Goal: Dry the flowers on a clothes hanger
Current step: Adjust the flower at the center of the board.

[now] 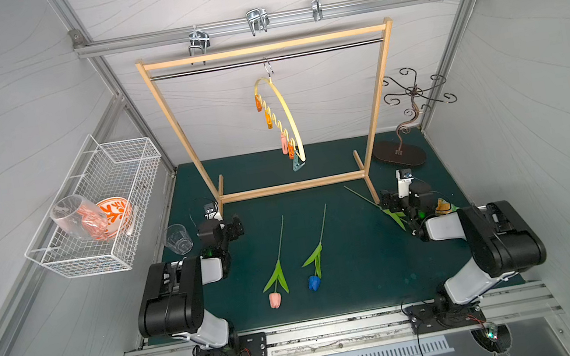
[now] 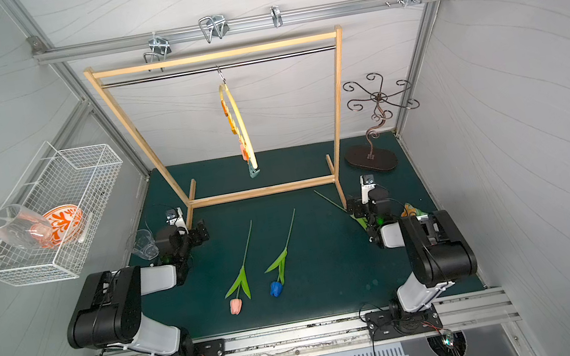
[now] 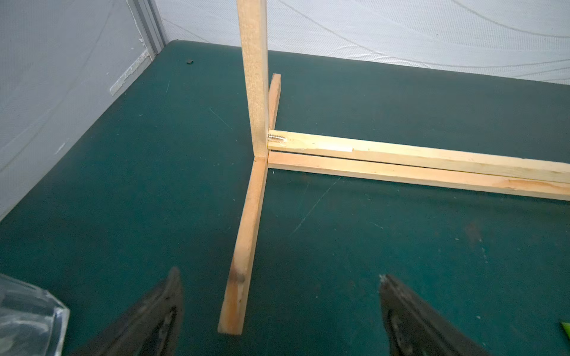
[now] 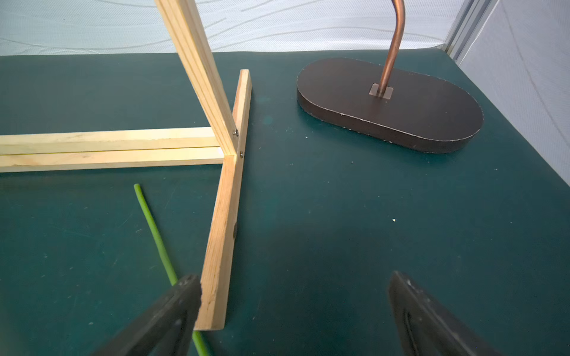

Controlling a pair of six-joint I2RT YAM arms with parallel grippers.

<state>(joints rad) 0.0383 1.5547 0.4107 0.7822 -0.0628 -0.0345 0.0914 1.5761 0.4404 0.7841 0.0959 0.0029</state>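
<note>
Now: left gripper point(image 3: 279, 274) and right gripper point(image 4: 294, 276) both spread wide, nothing between the fingers.
We note each sits at a front foot of the wooden rack point(image 1: 265, 48). In front of the rack lie the pink tulip point(image 1: 275, 300) and blue tulip point(image 1: 314, 282); the stem of a third flower point(image 4: 153, 231) passes beneath the right gripper, beside the rack's right foot. The clothes hanger point(image 1: 290, 116) hangs from the rack's rod.

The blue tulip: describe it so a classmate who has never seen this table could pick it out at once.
Find the wooden-framed rack at the back of the green mat. On the mat in front of it, two tulips lie side by side, stems pointing toward the rack. The blue tulip is the one with the blue head; its neighbour, the pink tulip, has a pink one.
</note>
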